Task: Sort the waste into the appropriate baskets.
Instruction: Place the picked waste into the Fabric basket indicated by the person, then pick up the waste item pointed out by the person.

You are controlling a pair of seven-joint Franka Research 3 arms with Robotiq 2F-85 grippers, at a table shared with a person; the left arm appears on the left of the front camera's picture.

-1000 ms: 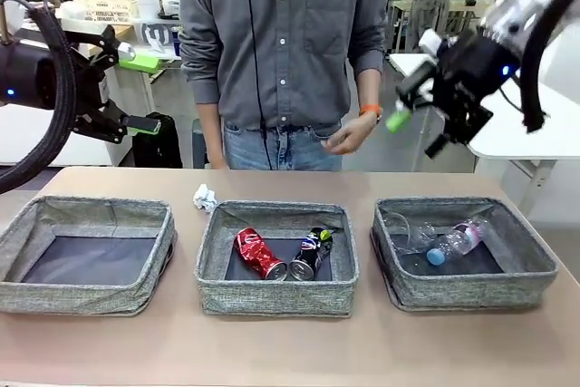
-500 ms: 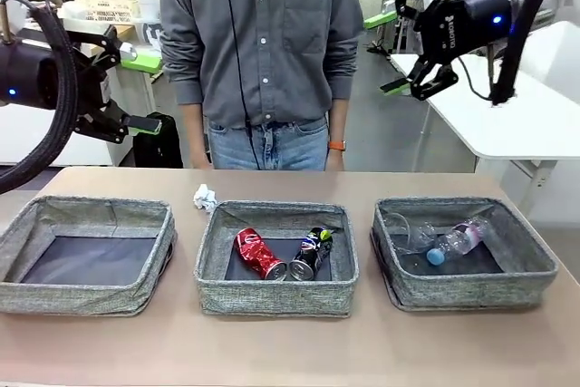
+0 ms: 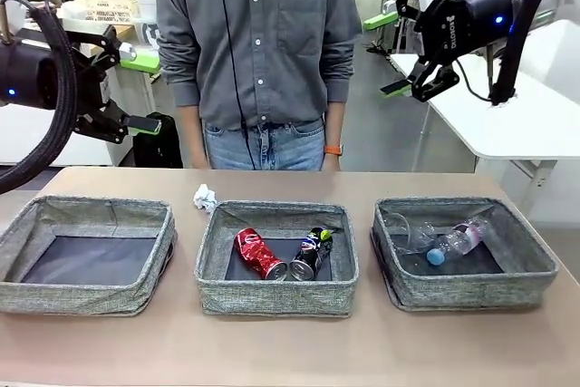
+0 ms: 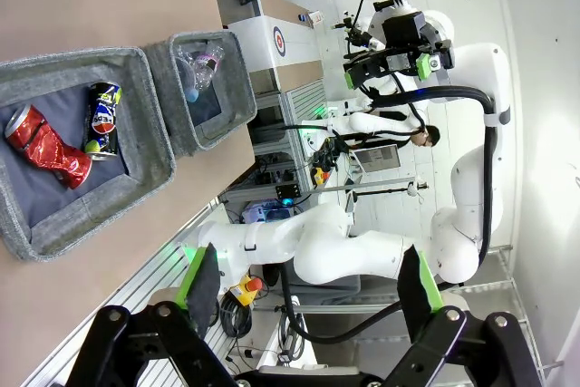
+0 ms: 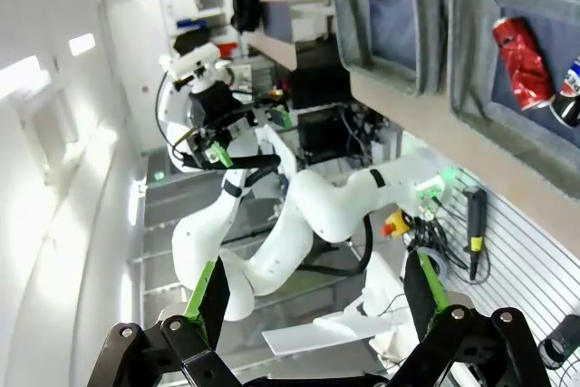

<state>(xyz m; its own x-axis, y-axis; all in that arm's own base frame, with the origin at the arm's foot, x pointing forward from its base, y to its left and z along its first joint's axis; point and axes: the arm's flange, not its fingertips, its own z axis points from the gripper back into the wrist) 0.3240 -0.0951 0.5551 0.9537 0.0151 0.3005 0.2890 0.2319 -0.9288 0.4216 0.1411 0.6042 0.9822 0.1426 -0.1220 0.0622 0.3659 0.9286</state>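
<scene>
Three grey woven baskets sit in a row. The left basket [image 3: 91, 208] holds nothing. A crushed red can [image 3: 259, 253] and a crushed dark can [image 3: 310, 253] lie in the middle basket [image 3: 276, 298]. The right basket [image 3: 471, 294] holds a clear bottle [image 3: 456, 242] with a blue cap and a clear cup [image 3: 403, 228]. Crumpled white paper [image 3: 206, 197] lies on the table behind the gap between the left and middle baskets. My left gripper [image 3: 145, 91] hangs open high at the left. My right gripper [image 3: 385, 53] hangs open high at the right. Both are empty.
A person stands at the far edge behind the middle basket, arms down, one hand [image 3: 332, 159] near the table edge. A white table [image 3: 526, 124] stands to the right behind my right arm. Bare tabletop runs in front of the baskets.
My right arm swung up and leftward and now holds still with its fingers level. The person lowered a hand to their side. My left arm has not moved.
</scene>
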